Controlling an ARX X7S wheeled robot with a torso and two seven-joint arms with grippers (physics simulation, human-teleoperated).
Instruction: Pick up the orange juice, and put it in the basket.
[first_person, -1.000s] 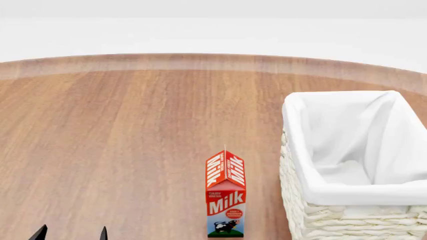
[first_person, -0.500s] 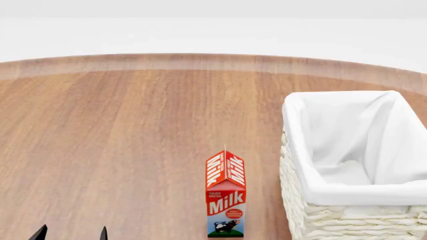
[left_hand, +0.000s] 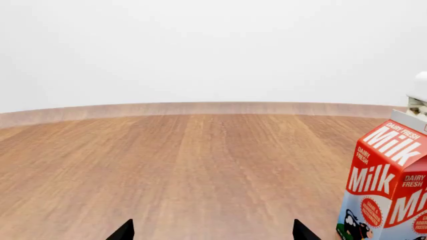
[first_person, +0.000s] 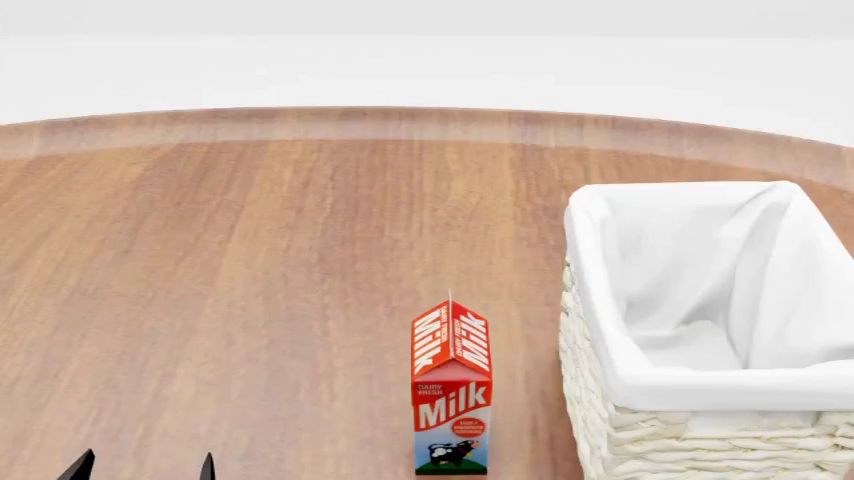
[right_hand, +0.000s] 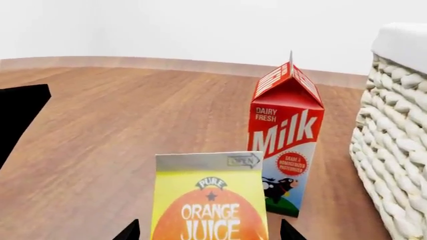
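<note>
The orange juice (right_hand: 210, 200) stands upright between the spread fingertips of the right gripper (right_hand: 210, 231), ungrasped, near the milk carton (right_hand: 285, 145) beside the basket (first_person: 707, 330); the left gripper (first_person: 144, 466) hangs parted over the worktop (first_person: 240, 280).

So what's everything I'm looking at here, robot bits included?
Table: one, brown wood grain with a paler rounded edge, under everything.
Milk carton: one, red and white with a cow picture, upright on the table just left of the basket in the head view.
Basket: one, white woven wicker with a white cloth liner, on the table's right side; nothing shows inside it.
Orange juice: one, yellow with an orange picture, seen only by the right wrist camera, upright, nearer that camera than the milk.
Left gripper: two black fingers, apart, nothing between them, at the head view's lower left.
Right gripper: two black fingers, apart, one on each side of the orange juice; contact cannot be judged.
</note>
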